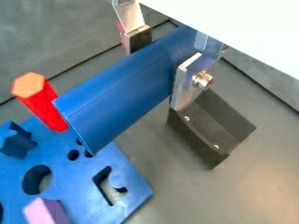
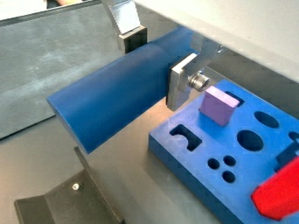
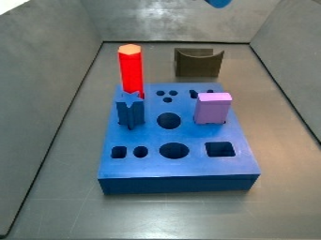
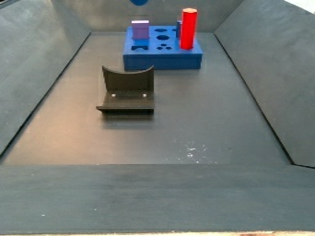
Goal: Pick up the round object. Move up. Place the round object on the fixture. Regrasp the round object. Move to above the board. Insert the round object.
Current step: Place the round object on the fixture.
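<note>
High above the floor, the hand held the round object clamped across its body between the silver fingers, cylinder lying roughly level. Both wrist views showed the grip; in the side views only a blue end of the piece poked in at 12 o'clock, so it sat well clear of everything below.

Left to right in a side view: red hexagonal peg upright in the board at about 10 o'clock, dark-blue star peg just below it, open round hole mid-board, lilac cube seated at 2 o'clock. The fixture stood behind the board at 1 o'clock, apart from it and empty.

Judgement: pick-up and lift looked done. A sideways grip can't feed a vertical hole, which is presumably why the notch comes next: park the cylinder, retake it nearer an end. Risk: cylinder rolling off the notch on release.
</note>
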Robot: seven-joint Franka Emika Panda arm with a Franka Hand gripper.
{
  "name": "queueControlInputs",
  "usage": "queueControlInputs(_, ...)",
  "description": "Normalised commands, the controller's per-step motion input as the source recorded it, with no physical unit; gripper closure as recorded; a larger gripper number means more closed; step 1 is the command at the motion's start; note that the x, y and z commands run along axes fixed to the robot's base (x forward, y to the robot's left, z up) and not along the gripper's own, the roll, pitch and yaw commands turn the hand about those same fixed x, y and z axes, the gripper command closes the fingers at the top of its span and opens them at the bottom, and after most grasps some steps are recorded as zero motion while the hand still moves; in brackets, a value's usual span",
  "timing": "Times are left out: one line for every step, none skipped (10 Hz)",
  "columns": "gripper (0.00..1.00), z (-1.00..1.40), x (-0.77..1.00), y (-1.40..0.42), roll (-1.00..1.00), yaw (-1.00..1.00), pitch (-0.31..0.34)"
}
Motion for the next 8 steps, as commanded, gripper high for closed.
queueControlInputs(1.00, -0.36, 0.19, 1.00, -1.00, -0.24, 0.065)
queueControlInputs(1.00, -0.29, 0.15, 1.00, -1.00, -0.24, 0.051)
queueControlInputs(1.00, -0.26, 0.10, 1.00, -1.00, -0.24, 0.053)
queueControlInputs(1.00, -0.18, 0.04, 0.96, -1.00, -0.24, 0.052)
queueControlInputs(1.00, -0.14, 0.05, 0.84, -1.00, -0.24, 0.054)
queueControlInputs(1.00, -0.08, 0.09, 0.59, -1.00, -0.24, 0.065)
queueControlInputs(1.00, -0.05, 0.09, 0.42, -1.00, -0.24, 0.071)
queueControlInputs(1.00, -0.03, 0.08, 0.21, -0.90, -0.23, 0.053)
